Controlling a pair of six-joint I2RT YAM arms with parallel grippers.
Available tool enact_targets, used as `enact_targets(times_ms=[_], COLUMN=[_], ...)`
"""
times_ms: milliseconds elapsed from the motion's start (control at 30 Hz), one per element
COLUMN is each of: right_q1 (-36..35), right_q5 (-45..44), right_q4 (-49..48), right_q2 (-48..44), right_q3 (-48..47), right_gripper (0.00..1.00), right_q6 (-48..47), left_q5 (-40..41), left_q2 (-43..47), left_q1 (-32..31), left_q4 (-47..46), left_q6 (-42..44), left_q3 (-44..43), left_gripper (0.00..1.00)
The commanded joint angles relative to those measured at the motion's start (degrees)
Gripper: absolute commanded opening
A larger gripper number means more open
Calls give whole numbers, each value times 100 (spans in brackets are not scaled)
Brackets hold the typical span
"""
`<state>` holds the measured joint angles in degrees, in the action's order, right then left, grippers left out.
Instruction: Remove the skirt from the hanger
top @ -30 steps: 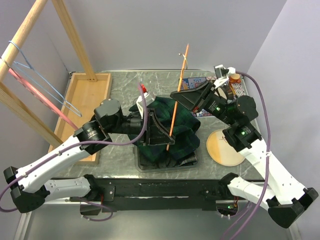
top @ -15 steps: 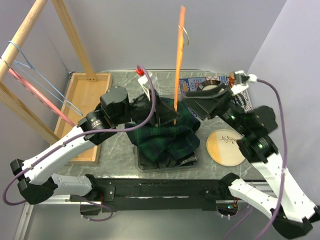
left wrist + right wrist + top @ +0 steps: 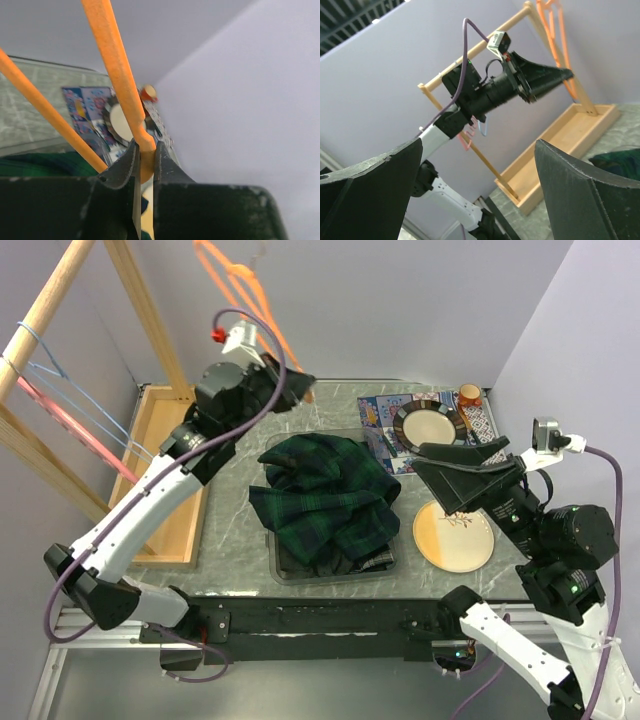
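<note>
Left hand (image 3: 145, 167) clamped on the orange hanger (image 3: 116, 70), fingers pinching the bar just past a small notch in it. Grip sits at one end of the hanger's lower bar, so the rest of the frame swings free above the hand. In the overhead view that hand (image 3: 300, 388) is raised high, beyond the far-left corner of the clear bin (image 3: 284, 570), with the hanger (image 3: 240, 285) angled up and away toward the wall. Hanger looks bare: no cloth on it in any view. Judged reason for the high carry: to lift the frame well clear of the cloth below.

Skirt (image 3: 325, 495), dark green plaid, lies heaped in the clear bin, spilling over the bin's left rim. It touches neither hand. Separation looks done; what is left, by my guess, is parking the hanger.

Right hand (image 3: 470, 480) stands wide open, holding nothing, to the right of the bin and above the orange-and-cream plate (image 3: 455, 537). Its wrist camera looks across at the left arm, fingers (image 3: 370, 185) spread at the frame edges. Probably drawn off to give the left arm room.

Wooden rack (image 3: 60, 300) with blue and pink wire hangers (image 3: 70, 400) stands well left of the bin. A wooden tray (image 3: 160, 440) sits between rack and bin. Far right of the bin: a patterned mat (image 3: 378, 415) carrying a dark plate (image 3: 428, 426) and a small cup (image 3: 468, 394), all on the table (image 3: 230, 540).
</note>
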<state>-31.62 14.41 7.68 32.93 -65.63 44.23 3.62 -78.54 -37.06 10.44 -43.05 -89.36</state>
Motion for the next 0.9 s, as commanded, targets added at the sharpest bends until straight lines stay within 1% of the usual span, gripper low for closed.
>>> enact_targets(times_ms=[0,33,133,200,333,400,533,600,733,867], right_q1=[24,24,24,24,24,15,24,15,15,15], right_q5=[-220,-228,-220,-167,-149,-193,-202,-211,-246,-211], right_q4=[356,374,401,374,383,453,489,506,524,480], right_q2=[-120,-129,-173,-181,-155,-146,-173,-190,-208,-190], right_q3=[-266,-267,-249,-223,-214,-231,-249,-249,-231,-170], right_gripper=[100,100,100,100,100,100,100,100,100,100], right_q6=[-265,-283,-274,-274,-309,-327,-345,-362,-371,-353], left_q5=[578,570,517,535,237,-45,-361,-695,-1064,-1425], left_q2=[304,339,375,314,304,331,243,225,339,349], left_q1=[488,759,1234,1437,2113,2299,2738,2879,3300,3582], left_q4=[-419,-402,-385,-280,-366,-551,-499,-481,-656,-639], left_q6=[-537,-721,-950,-1030,-1468,-1592,-1707,-1759,-1970,-2015], left_q3=[-12,32,130,16,32,121,-63,-81,172,147], left_gripper=[1,1,1,1,1,1,1,1,1,1])
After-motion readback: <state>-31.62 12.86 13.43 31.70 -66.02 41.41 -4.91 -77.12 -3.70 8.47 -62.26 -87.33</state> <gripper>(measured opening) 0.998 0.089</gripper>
